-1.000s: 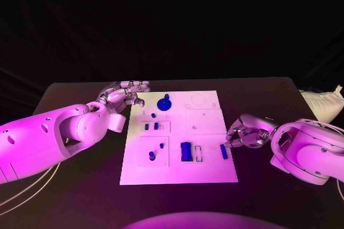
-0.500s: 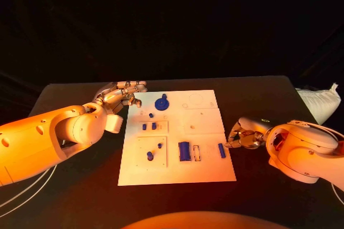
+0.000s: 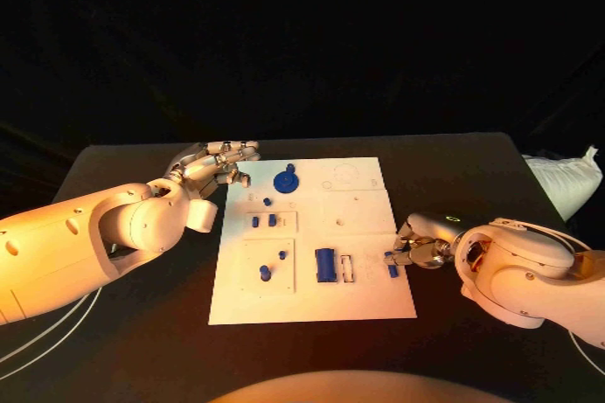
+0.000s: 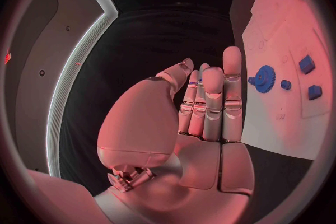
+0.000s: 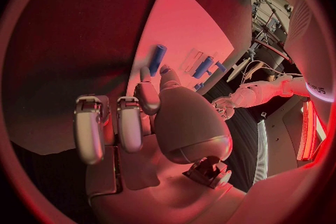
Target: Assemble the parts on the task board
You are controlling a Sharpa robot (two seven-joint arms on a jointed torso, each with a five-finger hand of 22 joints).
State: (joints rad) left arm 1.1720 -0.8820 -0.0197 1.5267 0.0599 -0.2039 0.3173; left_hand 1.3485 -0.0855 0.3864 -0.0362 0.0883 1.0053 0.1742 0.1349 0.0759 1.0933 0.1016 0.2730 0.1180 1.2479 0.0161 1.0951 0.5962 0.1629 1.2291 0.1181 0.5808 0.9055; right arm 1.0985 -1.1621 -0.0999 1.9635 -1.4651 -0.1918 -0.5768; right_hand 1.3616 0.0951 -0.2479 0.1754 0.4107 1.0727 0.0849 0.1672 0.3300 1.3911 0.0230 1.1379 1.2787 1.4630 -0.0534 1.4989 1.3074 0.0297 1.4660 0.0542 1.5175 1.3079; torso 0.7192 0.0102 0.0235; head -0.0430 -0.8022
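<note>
With its fingers curled in beside the narrow blue bar (image 3: 392, 265) at the task board (image 3: 359, 302)'s edge, touch unclear, the right hand (image 3: 420, 246) should pinch it squarely, while the left hand (image 3: 217, 165) rests flat, fingers together.

Both arms have smooth, rounded white shells with small dark screw holes in them. The left arm (image 3: 88, 246) is thick, and thin pale cables hang below it. The right arm (image 3: 530, 276) has a thin cable along its upper edge. The left hand (image 3: 217, 163) and the right hand (image 3: 422, 243) are silver metal, with segmented fingers and rounded, smooth palm covers.
</note>
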